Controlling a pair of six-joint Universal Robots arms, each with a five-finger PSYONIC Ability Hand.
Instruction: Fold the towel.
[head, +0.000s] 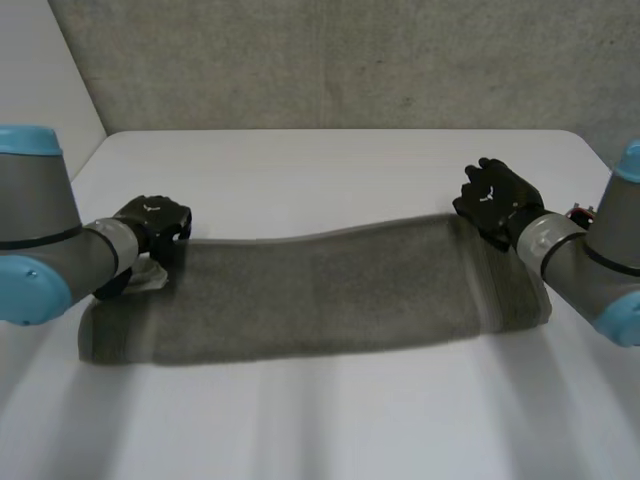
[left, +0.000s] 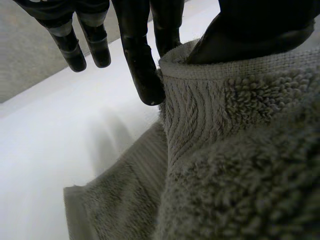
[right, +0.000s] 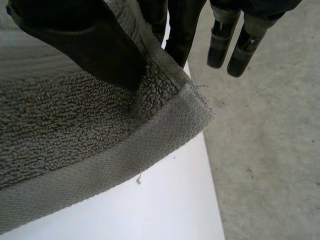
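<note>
A grey towel (head: 320, 295) lies as a long band across the white table (head: 330, 170), its far edge slightly raised. My left hand (head: 155, 222) is at the towel's far left corner. In the left wrist view the thumb (left: 260, 30) and a finger (left: 142, 60) pinch the hemmed edge of the towel (left: 240, 150), with the other fingers straight beside it. My right hand (head: 495, 200) is at the far right corner. In the right wrist view its thumb (right: 85, 45) presses the towel (right: 75, 140) corner against the fingers behind it.
A lifted flap of the towel shows pale at its left end, below my left hand. The table's far edge shows past the right corner, with the grey wall beyond it. A grey wall (head: 330, 60) stands behind the table.
</note>
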